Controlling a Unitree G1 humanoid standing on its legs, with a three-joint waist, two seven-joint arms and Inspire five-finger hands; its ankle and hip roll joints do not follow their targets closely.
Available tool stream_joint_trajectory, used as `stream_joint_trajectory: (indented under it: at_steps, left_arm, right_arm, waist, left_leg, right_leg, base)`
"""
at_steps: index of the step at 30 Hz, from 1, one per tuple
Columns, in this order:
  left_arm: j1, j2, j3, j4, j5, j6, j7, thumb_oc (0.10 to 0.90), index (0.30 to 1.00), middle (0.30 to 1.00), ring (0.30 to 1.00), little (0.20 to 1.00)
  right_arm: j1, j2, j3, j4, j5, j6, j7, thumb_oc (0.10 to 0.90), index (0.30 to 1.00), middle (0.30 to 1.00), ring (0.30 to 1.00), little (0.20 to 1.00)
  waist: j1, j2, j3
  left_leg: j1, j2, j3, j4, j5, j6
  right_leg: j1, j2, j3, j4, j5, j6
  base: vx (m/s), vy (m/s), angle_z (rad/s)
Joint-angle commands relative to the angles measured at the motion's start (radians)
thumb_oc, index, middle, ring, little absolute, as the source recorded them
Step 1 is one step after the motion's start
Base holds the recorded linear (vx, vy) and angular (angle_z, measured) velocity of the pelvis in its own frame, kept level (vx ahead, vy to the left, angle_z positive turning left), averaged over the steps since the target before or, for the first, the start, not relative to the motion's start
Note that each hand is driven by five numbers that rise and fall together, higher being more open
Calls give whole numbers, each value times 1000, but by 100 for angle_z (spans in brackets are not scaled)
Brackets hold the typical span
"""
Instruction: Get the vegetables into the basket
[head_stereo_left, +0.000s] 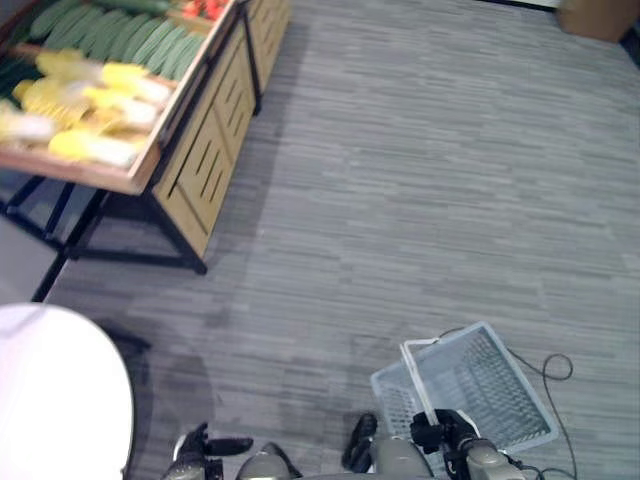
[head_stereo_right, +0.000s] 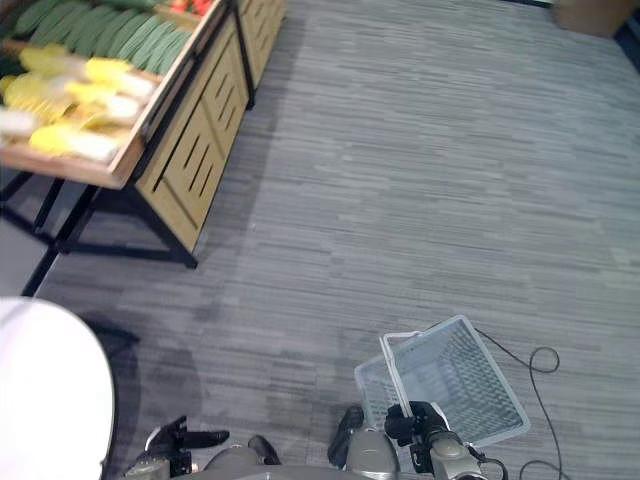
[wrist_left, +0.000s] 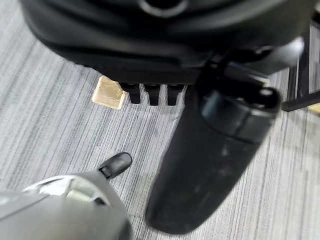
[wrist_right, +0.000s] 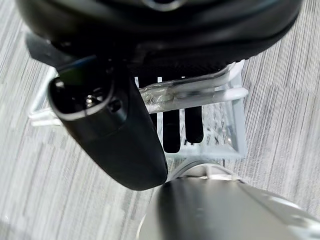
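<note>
produce stand (head_stereo_left: 190, 160) cut off by the top and left edges, red veg (head_stereo_left: 205, 8) at the very top too small to tell what it is, white round thing (head_stereo_left: 55, 390) chopped by the bottom left corner, basket (head_stereo_left: 500, 390) near corner tucked behind the right hand (head_stereo_left: 445, 432), brown box (head_stereo_left: 598, 15) clipped top right

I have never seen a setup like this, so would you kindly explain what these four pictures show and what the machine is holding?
This is a two-legged humanoid robot with dark, fingered hands. The two wide pictures come from a stereo camera on its head, looking down at a grey striped carpet floor. The two close pictures come from cameras on its wrists.

Its right hand has fingers curled round the white handle of a pale grey-blue plastic shopping basket, which looks empty. Its left hand hangs low at its side, fingers fairly straight, holding nothing.

Ahead to the left stands a wooden produce stand with long green vegetables and yellow vegetables. The robot is apart from it.
</note>
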Motion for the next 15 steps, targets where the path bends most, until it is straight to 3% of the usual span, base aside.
stream_joint_trajectory:
  at_steps: [1, 4, 5, 6, 7, 8, 9, 12, 14, 15]
  left_arm:
    - [-77, 7, -13, 10, -12, -20, 6, 900, 1000, 1000, 1000, 1000]
    - [-86, 7, -16, 15, -7, -17, 5, 900, 1000, 1000, 1000, 1000]
    - [-89, 6, -20, 15, -3, -16, 4, 900, 1000, 1000, 1000, 1000]
    - [-95, 1, -24, 10, -10, -19, 5, 900, 1000, 1000, 1000, 1000]
    - [-95, 1, -24, 10, -10, -19, 5, 900, 1000, 1000, 1000, 1000]
    - [-96, -5, -26, 8, -23, -24, 4, 900, 1000, 1000, 1000, 1000]
    - [-97, -6, -27, 9, -23, -24, 4, 900, 1000, 1000, 1000, 1000]
    - [-97, -11, -32, 8, -34, -26, 10, 900, 1000, 1000, 1000, 1000]
    - [-97, -15, -40, 6, -43, -30, 12, 900, 1000, 1000, 1000, 1000]
    - [-97, -15, -40, 6, -43, -30, 12, 900, 1000, 1000, 1000, 1000]
  right_arm:
    - [-69, 44, 1, -30, 34, -62, 10, 400, 300, 300, 300, 300]
    - [-72, 43, 1, -24, 44, -64, 6, 400, 300, 300, 300, 300]
    - [-73, 41, 6, -20, 44, -64, 6, 400, 300, 300, 300, 300]
    - [-77, 30, 18, -24, 44, -65, 9, 400, 300, 300, 300, 300]
    - [-77, 30, 18, -24, 44, -65, 9, 400, 300, 300, 300, 300]
    - [-76, 14, 23, -17, 33, -62, 13, 400, 300, 300, 300, 300]
    - [-76, 13, 23, -17, 33, -62, 14, 400, 300, 300, 300, 300]
    - [-60, 3, 4, -27, 39, -56, 10, 400, 300, 300, 300, 300]
    - [-59, -5, -4, -26, 39, -56, 7, 400, 300, 300, 300, 300]
    - [-59, -5, -4, -26, 39, -56, 7, 400, 300, 300, 300, 300]
  waist:
    - [-30, -26, -5]
    - [-35, -32, -8]
    - [-35, -38, -5]
    - [-26, -54, 11]
    - [-26, -53, 12]
    - [-7, -57, 25]
    - [-9, -57, 25]
    - [-7, -61, 18]
    - [6, -64, 15]
    - [5, -64, 15]
  left_leg:
    - [-24, -109, -98, -107, -20, 0]
    - [-22, -90, -98, -79, -26, -18]
    - [-31, -72, -95, -28, -37, -26]
    - [-75, -8, -105, 155, -31, -66]
    - [-78, -3, -106, 164, -33, -69]
    - [-109, 3, -197, 245, 4, -97]
    - [-110, 4, -199, 247, 4, -98]
    - [-121, -63, -336, 72, -31, -65]
    - [-147, -78, -458, -5, -8, -58]
    - [-147, -79, -458, -6, -8, -58]
  right_leg:
    - [0, -8, 95, -29, -25, 109]
    - [9, 6, 101, -37, -42, 94]
    - [16, 9, 102, -35, -55, 85]
    - [43, 21, 105, -44, -76, 58]
    - [45, 24, 105, -45, -77, 56]
    - [74, 39, 123, -68, -87, 46]
    - [75, 40, 121, -70, -87, 45]
    - [68, 25, 139, -86, -73, 66]
    - [56, 20, 170, -77, -69, 69]
    - [55, 19, 170, -76, -69, 69]
  base:
    - [83, -324, -27]
    - [67, -174, 7]
    - [160, -370, -4]
    - [127, -302, -4]
    - [183, -289, -10]
    - [95, -93, -33]
    - [117, -64, -49]
    - [54, 96, -41]
    - [74, 101, -3]
    - [111, 245, -32]
